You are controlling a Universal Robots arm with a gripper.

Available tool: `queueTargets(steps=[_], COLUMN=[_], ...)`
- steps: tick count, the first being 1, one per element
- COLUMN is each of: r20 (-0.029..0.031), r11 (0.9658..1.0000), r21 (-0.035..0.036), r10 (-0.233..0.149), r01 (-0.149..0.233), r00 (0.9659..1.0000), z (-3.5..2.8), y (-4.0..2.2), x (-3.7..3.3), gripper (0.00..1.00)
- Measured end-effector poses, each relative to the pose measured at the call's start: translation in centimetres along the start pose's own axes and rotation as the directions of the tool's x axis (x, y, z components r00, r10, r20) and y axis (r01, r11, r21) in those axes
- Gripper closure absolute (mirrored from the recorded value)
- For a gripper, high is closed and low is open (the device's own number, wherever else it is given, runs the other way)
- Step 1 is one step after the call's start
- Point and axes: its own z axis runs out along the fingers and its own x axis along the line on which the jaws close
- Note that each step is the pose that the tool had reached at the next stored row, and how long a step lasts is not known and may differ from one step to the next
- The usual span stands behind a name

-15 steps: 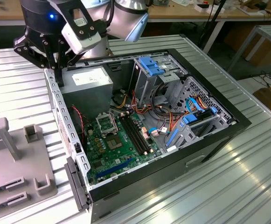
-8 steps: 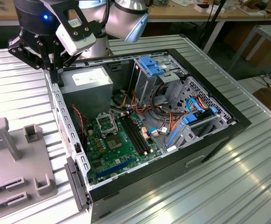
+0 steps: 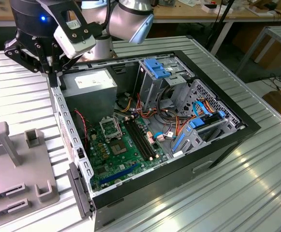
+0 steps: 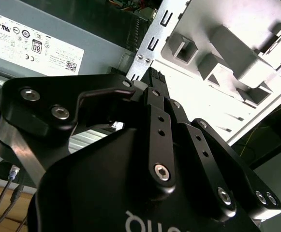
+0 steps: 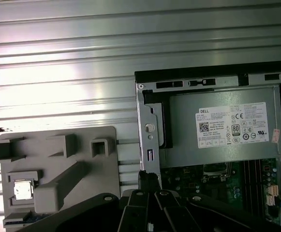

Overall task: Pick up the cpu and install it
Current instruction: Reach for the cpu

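Closest to my lens is the gripper, its jaws drawn together with nothing between them. It hangs right at the rim of the case, by the corner where the power supply sits, between the case and the grey fixture. The cpu lies flat in a small pocket of that fixture, metal top up, well apart from the gripper and untouched.

In the exterior view the fixture rests on the desk beside the case, toward the desk edge at the exterior view's left. The case takes up the desk's middle. On the board the socket sits just beside the power supply. I cannot tell from here whether its frame is open.

My read is that nothing of the job is done yet: both the pick and the install remain.
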Motion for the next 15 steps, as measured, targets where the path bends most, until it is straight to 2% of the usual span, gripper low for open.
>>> queueTargets(steps=[15], r20=[-0.0094], r11=[1.0000], r21=[0.0007], r10=[0.000], r01=[0.000], r00=[1.0000], z=[0.20], y=[-0.11], x=[1.36], gripper=[0.87])
